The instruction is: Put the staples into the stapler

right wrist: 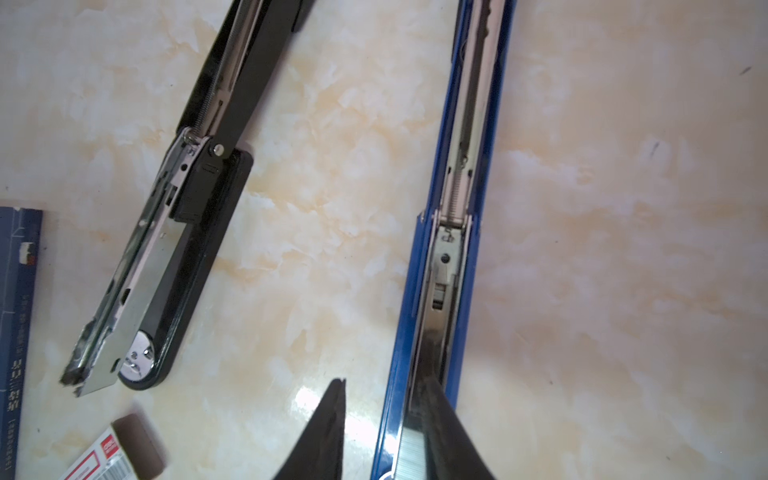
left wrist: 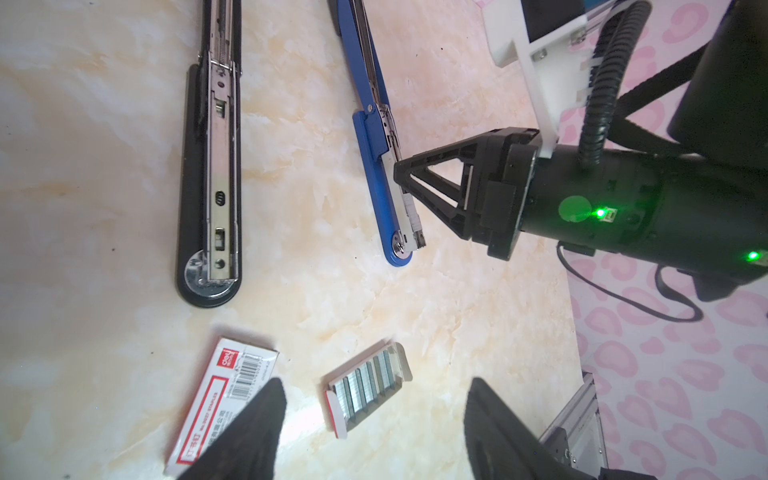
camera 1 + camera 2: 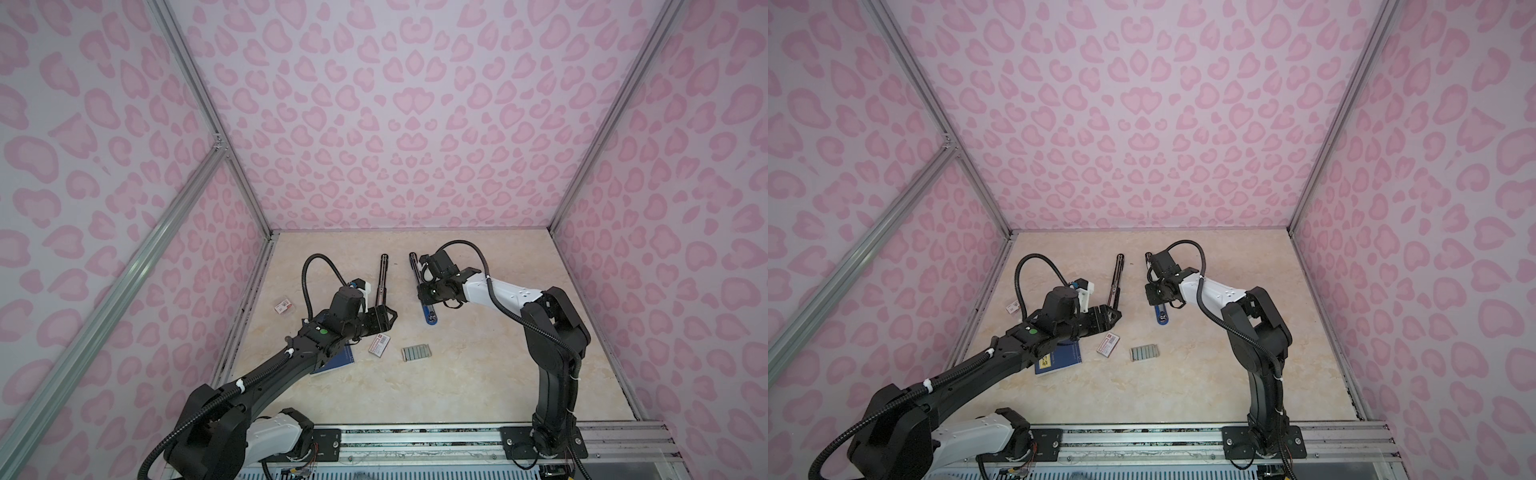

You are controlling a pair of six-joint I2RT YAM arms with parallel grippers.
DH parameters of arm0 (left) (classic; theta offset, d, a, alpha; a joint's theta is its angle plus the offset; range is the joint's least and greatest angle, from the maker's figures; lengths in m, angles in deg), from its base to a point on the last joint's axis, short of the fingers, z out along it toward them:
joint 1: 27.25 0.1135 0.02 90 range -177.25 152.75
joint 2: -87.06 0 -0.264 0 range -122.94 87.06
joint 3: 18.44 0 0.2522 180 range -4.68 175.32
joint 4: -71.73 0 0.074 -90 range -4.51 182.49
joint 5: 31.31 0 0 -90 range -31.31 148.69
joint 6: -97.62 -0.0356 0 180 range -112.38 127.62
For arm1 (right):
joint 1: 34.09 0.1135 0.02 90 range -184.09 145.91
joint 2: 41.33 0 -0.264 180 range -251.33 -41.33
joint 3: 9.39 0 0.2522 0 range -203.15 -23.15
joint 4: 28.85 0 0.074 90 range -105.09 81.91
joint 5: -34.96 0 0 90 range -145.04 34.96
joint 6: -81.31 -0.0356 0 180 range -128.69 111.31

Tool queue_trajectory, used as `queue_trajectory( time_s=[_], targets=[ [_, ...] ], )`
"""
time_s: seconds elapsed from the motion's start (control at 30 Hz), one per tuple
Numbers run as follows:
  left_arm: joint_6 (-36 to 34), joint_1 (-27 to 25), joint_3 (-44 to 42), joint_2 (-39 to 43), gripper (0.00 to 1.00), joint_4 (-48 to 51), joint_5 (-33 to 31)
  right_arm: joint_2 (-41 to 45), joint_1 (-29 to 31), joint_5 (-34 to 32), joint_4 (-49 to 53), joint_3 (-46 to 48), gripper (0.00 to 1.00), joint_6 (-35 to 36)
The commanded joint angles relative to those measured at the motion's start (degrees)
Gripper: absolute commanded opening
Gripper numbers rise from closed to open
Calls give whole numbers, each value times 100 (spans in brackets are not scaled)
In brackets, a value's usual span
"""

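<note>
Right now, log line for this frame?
left gripper open, empty | right gripper open, finger at blue stapler channel | staples on table

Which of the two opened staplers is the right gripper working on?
The blue stapler: the right gripper has one finger over its metal channel. The black stapler lies alongside, clear of those fingers.

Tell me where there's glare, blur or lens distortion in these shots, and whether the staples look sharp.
Right wrist view: a white glare patch on the table, and the right pincer's fingers are soft. Left wrist view: the staples are fairly sharp; green lights flare on the right arm. Both top views: the wide lens splays the walls outward; staples tiny.
</note>
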Motion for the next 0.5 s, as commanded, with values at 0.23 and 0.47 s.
queue_trajectory(
  time_s=[0.23, 0.47],
  targets=[
    [63, 9, -35, -23, 71, -179, 37, 235, 115, -58, -42, 524, 30, -112],
    [54, 6, -46, 43, 71, -133, 3, 102, 148, -57, -90, 593, 30, -163]
  ],
)
